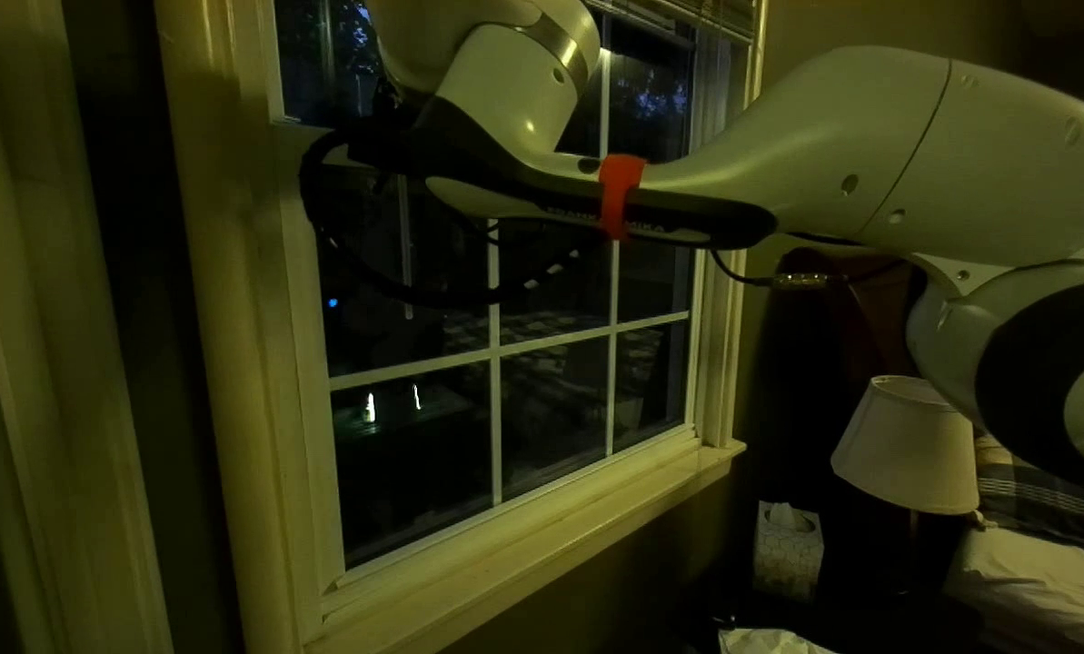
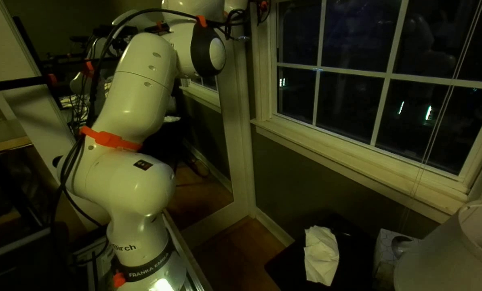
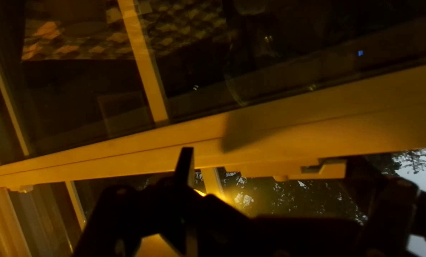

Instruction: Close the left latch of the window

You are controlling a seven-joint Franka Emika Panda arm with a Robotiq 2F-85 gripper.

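Window (image 1: 551,391) shows in both exterior views: cream frame, dark panes split by thin muntins. In an exterior view its left end is near, its right end far. The arm (image 1: 514,100) crosses in front of its upper part, a red strap (image 1: 621,195) around one link, a black cable (image 1: 469,298) hanging in a loop before the left-hand panes.

Wrist view, upside down: gripper (image 3: 270,155) at the window's meeting rail (image 3: 291,125), fingers spread well apart. The left latch (image 3: 329,170) sits on the rail's edge, seen between the fingers and just beside one of them. Contact cannot be told; nor can whether the latch is turned open or closed. A second latch (image 3: 20,188) shows small and far, toward the window's right end.

Surroundings: a lampshade (image 1: 905,445) and a tissue box (image 1: 787,549) stand beyond the right end of the sill (image 1: 542,545). In an exterior view a piece of white paper (image 2: 321,255) lies on a dark tabletop (image 2: 287,262), left of the tissue box.
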